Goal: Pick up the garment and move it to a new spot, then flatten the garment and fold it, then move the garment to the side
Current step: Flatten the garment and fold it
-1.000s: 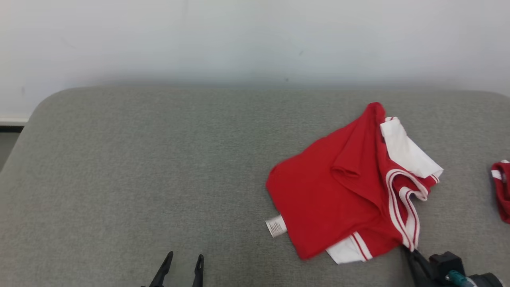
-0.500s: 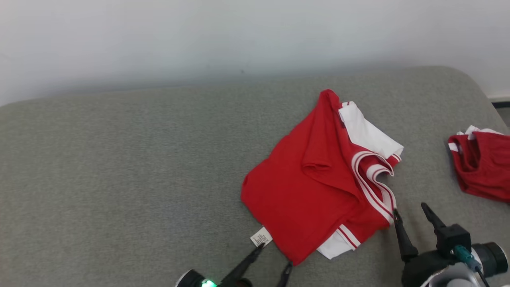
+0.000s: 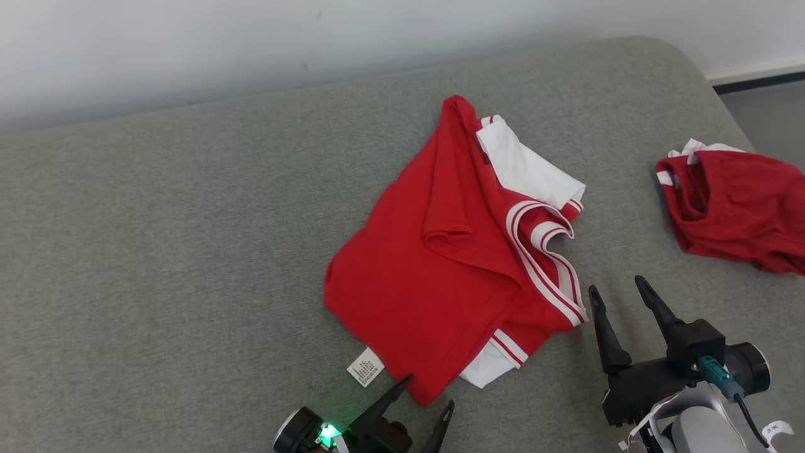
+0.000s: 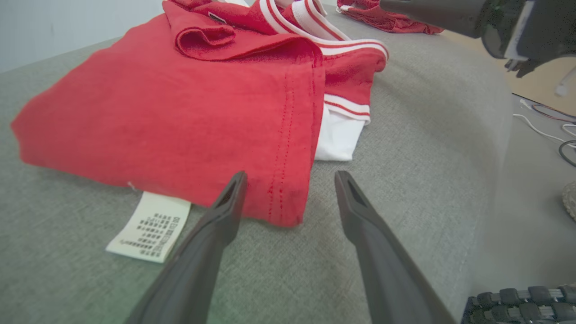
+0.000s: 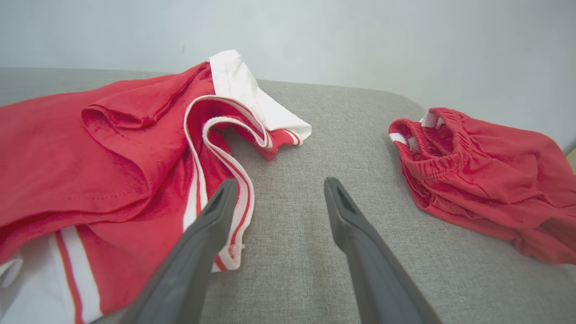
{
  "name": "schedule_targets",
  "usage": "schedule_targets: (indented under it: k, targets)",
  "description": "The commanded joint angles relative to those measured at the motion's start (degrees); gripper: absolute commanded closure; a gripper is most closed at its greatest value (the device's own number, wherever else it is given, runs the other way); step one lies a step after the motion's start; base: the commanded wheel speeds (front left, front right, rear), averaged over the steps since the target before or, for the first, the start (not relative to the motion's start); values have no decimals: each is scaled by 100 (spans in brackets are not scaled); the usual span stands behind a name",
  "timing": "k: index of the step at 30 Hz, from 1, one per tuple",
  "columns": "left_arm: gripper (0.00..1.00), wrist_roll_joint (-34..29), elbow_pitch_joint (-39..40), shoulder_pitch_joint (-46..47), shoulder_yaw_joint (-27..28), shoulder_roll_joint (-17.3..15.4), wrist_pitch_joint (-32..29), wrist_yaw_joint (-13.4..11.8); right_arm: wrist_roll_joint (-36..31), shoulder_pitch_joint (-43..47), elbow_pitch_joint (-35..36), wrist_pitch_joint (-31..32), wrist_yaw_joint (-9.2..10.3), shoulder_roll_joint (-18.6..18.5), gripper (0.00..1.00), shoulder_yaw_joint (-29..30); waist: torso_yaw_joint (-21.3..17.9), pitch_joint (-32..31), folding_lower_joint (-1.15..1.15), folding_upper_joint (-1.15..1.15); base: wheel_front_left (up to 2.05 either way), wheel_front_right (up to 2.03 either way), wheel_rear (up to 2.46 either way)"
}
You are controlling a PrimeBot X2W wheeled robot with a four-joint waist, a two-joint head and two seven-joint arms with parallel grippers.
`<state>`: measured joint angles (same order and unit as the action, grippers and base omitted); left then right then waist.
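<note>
Red garment (image 3: 434, 277) on grey cushion (image 3: 157, 251)

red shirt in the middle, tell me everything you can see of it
The red shirt is soft knit cloth with white panels and red-and-white striped trim. It lies loosely folded and rumpled on the grey cushion, with a sleeve rolled on top and a white care label sticking out at its near edge. The left gripper, fingers open, sits at its near corner; nothing grips it.

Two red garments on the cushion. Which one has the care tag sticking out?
The folded red-and-white shirt in the middle: its white tag lies beside the left hand. The crumpled red shorts sit apart at the right.
</note>
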<state>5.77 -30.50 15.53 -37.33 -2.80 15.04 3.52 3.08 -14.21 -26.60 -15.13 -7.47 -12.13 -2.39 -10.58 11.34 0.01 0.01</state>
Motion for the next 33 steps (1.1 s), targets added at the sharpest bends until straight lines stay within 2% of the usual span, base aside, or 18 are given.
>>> schedule_targets:
  k: [1,6,7,8,9,10,12,19,22,27,29,33]
  targets:
    - [0,1,-59,67,-2,-17,19,-55,47,-86,45,5,-3,19,0,0,-105,110,-1,-1,0,0,0]
    - [0,16,-163,96,52,-11,20,-182,58,-119,79,4,-3,35,0,45,-116,148,-1,-1,0,0,0]
    - [2,14,-177,98,58,-11,20,-182,60,-121,76,5,-3,32,0,50,-115,151,-1,-1,0,0,0]
    - [9,19,-153,107,85,-13,20,-203,60,-128,77,5,-3,33,0,52,-114,152,-1,-1,0,0,0]
    - [9,19,-153,107,85,-13,20,-203,60,-128,77,5,-3,33,0,52,-114,152,-1,-1,0,0,0]
    - [54,17,-108,122,111,-12,20,-209,56,-135,83,5,-3,37,0,56,-114,151,-1,-1,0,0,0]
    - [100,-7,-91,96,160,-15,20,-236,50,-137,93,5,-3,46,0,74,-107,140,-1,-1,0,0,0]
    - [100,-79,76,6,317,-14,20,-113,42,-76,64,5,-3,90,0,130,-46,80,-1,-1,0,0,0]
    - [100,-1,540,84,519,-11,20,-141,65,-54,75,5,-3,111,0,194,3,59,-1,-1,0,0,0]
    - [100,267,1332,253,1380,-21,19,-305,35,3,86,5,-3,151,0,225,106,-20,-1,-1,0,0,0]
    - [100,278,1370,350,1769,-19,20,-304,24,16,78,5,-3,173,0,196,125,-52,-1,-1,0,0,0]
    - [100,186,1252,611,2462,-235,19,-252,37,-3,77,5,-3,236,0,106,112,-79,-1,-1,0,0,0]
